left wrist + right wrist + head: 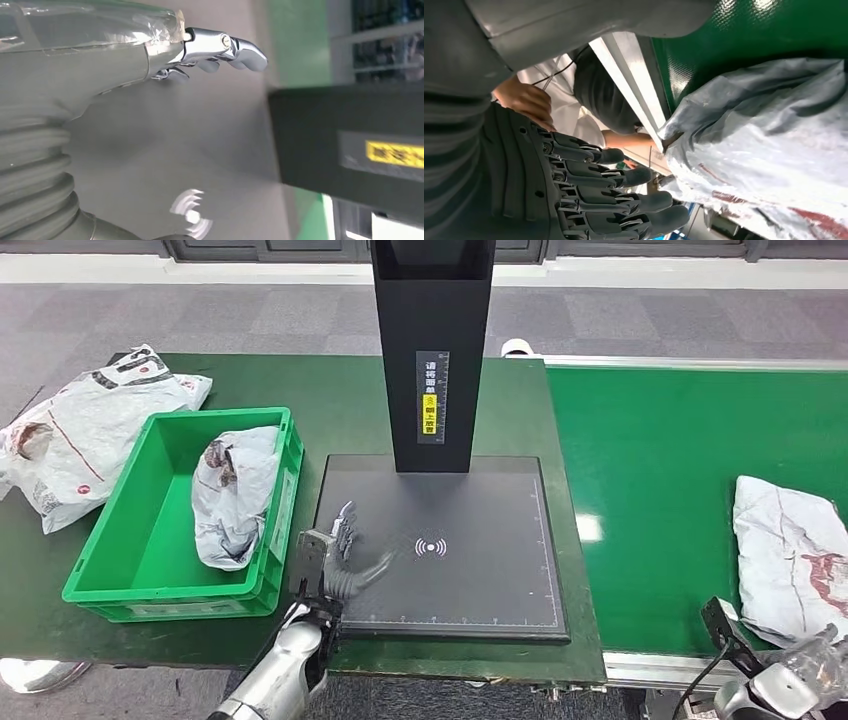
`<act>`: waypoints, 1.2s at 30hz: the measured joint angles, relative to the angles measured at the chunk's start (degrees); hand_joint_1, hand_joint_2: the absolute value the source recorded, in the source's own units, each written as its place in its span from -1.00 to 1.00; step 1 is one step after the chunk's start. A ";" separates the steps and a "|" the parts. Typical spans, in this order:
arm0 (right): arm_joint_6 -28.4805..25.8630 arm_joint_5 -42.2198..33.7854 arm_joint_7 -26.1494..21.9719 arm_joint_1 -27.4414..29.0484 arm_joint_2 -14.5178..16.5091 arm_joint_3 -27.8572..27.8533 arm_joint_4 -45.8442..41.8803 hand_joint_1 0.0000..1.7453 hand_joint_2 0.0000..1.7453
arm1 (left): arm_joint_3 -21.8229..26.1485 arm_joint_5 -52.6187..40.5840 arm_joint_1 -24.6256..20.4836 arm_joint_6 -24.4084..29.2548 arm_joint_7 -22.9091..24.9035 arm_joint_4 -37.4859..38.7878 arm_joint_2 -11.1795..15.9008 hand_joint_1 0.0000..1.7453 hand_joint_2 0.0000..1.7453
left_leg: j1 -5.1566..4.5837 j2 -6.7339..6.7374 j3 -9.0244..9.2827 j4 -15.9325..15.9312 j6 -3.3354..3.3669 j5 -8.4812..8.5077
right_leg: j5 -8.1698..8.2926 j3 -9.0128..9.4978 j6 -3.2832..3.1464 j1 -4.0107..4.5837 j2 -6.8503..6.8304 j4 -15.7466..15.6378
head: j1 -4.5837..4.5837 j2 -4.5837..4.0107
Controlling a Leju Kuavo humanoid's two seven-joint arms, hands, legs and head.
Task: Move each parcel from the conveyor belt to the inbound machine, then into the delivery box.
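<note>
Already one parcel in the box is seen lying inside the green delivery box, at nine o'clock from the inbound machine, whose black scan plate is bare. More work is judged to remain: a parcel on the belt is still found on the green conveyor belt, at three o'clock from the machine, unscanned. Further parcels are piled at ten o'clock, outside the box, on the green-covered table. Grey carpet tiles are seen beyond. The left hand is held over the plate's nine o'clock edge, fingers apart, nothing gripped. The right hand is poised just beside the belt parcel, fingers extended and empty. A person is glimpsed past the belt's rail
</note>
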 joint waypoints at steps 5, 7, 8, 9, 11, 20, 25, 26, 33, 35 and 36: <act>5.57 -4.67 -3.96 -1.05 -0.01 -0.17 0.01 0.50 1.00 | 0.17 -2.01 1.33 -0.22 0.76 -2.09 0.14 -1.00 1.00 | 0.03 -0.04 0.17 0.05 0.08 -0.03 | 0.06 0.37 0.15 0.00 -0.05 -0.17 | 0.00 0.00; 6.30 -5.29 -4.77 -1.11 0.09 -0.30 0.02 1.00 1.00 | 0.21 -2.28 1.44 -0.22 1.09 -2.61 0.18 -1.00 1.00 | 0.03 -0.03 0.26 0.07 0.10 -0.04 | 0.11 0.49 0.21 0.00 -0.04 -0.23 | 0.00 0.00; 6.52 -5.55 -5.08 -1.11 0.20 -0.36 0.02 1.00 1.00 | 0.23 -2.34 1.49 -0.22 1.25 -2.86 0.21 -1.00 1.00 | 0.03 -0.02 0.31 0.07 0.11 -0.04 | 0.13 0.55 0.22 0.00 -0.03 -0.25 | 0.00 0.00; 6.80 -5.87 -5.45 -1.13 0.33 -0.44 0.03 1.00 1.00 | 0.26 -2.40 1.54 -0.22 1.43 -3.11 0.23 -1.00 1.00 | 0.03 -0.01 0.36 0.07 0.12 -0.05 | 0.13 0.59 0.23 0.00 -0.02 -0.26 | 0.00 0.00; 7.38 -6.69 -6.22 -1.14 0.56 -0.64 0.08 1.00 1.00 | 0.32 -2.52 1.60 -0.39 2.07 -3.65 0.29 -1.00 1.00 | 0.03 -0.02 0.40 0.08 0.14 -0.04 | 0.13 0.64 0.24 0.00 -0.03 -0.27 | 0.00 0.00; 1.58 -8.61 -10.84 -0.53 1.54 -1.72 0.15 1.00 1.00 | 2.02 -3.22 2.82 -1.26 5.43 -6.78 1.08 -1.00 1.00 | 0.02 -0.01 0.42 0.10 0.14 -0.06 | 0.13 0.65 0.25 0.03 -0.01 -0.27 | 0.00 0.00; -0.13 -9.28 -12.48 -0.07 2.00 -2.19 0.17 1.00 1.00 | 2.80 -3.46 3.56 -1.41 5.75 -8.30 1.33 -1.00 1.00 | 0.03 -0.07 0.37 0.09 0.14 -0.08 | 0.09 0.61 0.19 0.08 -0.05 -0.26 | 0.00 0.00; -1.11 -9.65 -13.30 0.14 2.15 -2.28 0.17 1.00 1.00 | 2.95 -3.50 3.78 -1.45 5.81 -8.76 1.39 -1.00 1.00 | 0.04 -0.08 0.35 0.09 0.14 -0.08 | 0.09 0.59 0.19 0.08 -0.05 -0.26 | 0.00 0.00; -11.04 -12.69 -23.23 0.36 4.31 -2.50 -0.57 1.00 1.00 | 4.80 -3.06 6.28 -0.90 2.25 -15.63 1.64 -1.00 1.00 | 0.07 -0.01 0.22 0.08 0.12 -0.07 | 0.09 0.47 0.19 0.03 -0.01 -0.21 | 0.00 0.00; -15.47 -17.51 -30.67 0.64 6.24 -2.18 -3.34 1.00 1.00 | 5.19 -3.84 7.40 0.02 1.71 -18.78 1.62 -1.00 1.00 | 0.07 -0.01 0.22 0.08 0.10 -0.06 | 0.09 0.42 0.19 0.03 -0.01 -0.18 | 0.00 0.00; -16.71 -21.22 -34.70 1.26 7.56 -1.66 -6.23 1.00 1.00 | 5.36 -4.33 7.91 0.53 1.58 -20.39 1.61 -1.00 1.00 | 0.07 -0.02 0.22 0.08 0.09 -0.05 | 0.09 0.41 0.18 0.04 -0.01 -0.18 | 0.00 0.00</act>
